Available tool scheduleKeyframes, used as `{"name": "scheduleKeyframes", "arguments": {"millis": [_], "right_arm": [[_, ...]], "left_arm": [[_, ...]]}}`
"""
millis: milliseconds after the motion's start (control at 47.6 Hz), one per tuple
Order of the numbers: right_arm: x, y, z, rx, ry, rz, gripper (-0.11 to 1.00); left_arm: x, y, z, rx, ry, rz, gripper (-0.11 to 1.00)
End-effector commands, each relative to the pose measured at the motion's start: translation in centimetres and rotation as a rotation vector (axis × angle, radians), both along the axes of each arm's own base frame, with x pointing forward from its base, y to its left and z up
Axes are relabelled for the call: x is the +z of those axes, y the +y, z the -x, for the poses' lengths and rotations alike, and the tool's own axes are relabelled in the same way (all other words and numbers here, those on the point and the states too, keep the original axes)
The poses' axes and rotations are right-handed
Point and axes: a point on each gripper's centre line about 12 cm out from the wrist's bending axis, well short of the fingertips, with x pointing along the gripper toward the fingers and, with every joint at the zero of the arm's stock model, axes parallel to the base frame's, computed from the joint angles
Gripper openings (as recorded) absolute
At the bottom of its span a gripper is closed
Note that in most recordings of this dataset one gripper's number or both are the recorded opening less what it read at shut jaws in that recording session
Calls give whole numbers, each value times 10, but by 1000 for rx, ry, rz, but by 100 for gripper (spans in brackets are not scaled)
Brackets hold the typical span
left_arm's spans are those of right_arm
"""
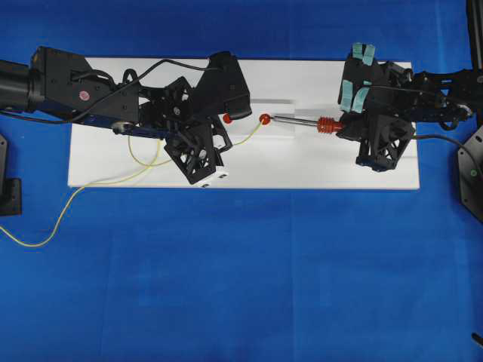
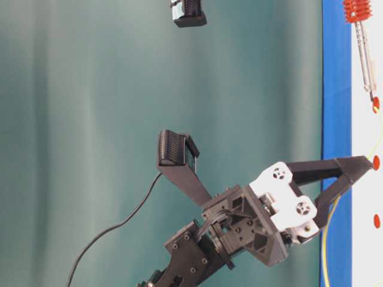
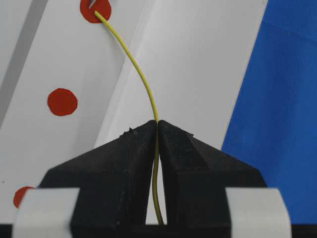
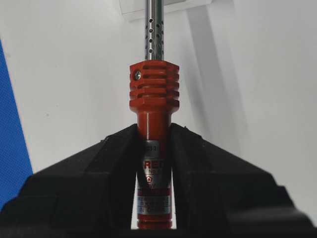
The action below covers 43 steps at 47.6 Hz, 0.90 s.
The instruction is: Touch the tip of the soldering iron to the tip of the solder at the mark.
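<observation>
1. We see the left end effector (image 3: 157, 126) pinching the solder (image 3: 138, 74) — its tip lies on the red mark (image 3: 95, 10), upper left of the left wrist view.
2. The right end effector (image 4: 154, 144) is clamped on the soldering iron (image 4: 153, 99), mid-frame.
3. In the overhead view the iron tip sits at the mark (image 1: 265, 119); contact unclear — we'd ease in slowly and keep the solder steady.

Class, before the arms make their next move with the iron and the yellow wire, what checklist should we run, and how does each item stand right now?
1. Left claw shut on the solder: ok.
2. Right claw shut on the soldering iron: ok.
3. Solder tip on a red mark: ok.
4. Iron tip at that mark: ok, overhead.
5. Tips actually touching: cannot tell.
</observation>
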Motion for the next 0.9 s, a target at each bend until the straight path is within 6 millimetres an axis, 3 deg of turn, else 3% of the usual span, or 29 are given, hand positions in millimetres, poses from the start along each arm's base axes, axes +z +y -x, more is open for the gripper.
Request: {"name": "scheduleKeyframes", "arguments": {"millis": [0,883], "right_arm": [[10,-2,-7,-3,-33,6,6],[10,-1,-7,-2,-32,5,6]], "left_arm": [[13,1,-4,0,-36,-6,3],[16,1,-3,-1,-42,-7,3]]}}
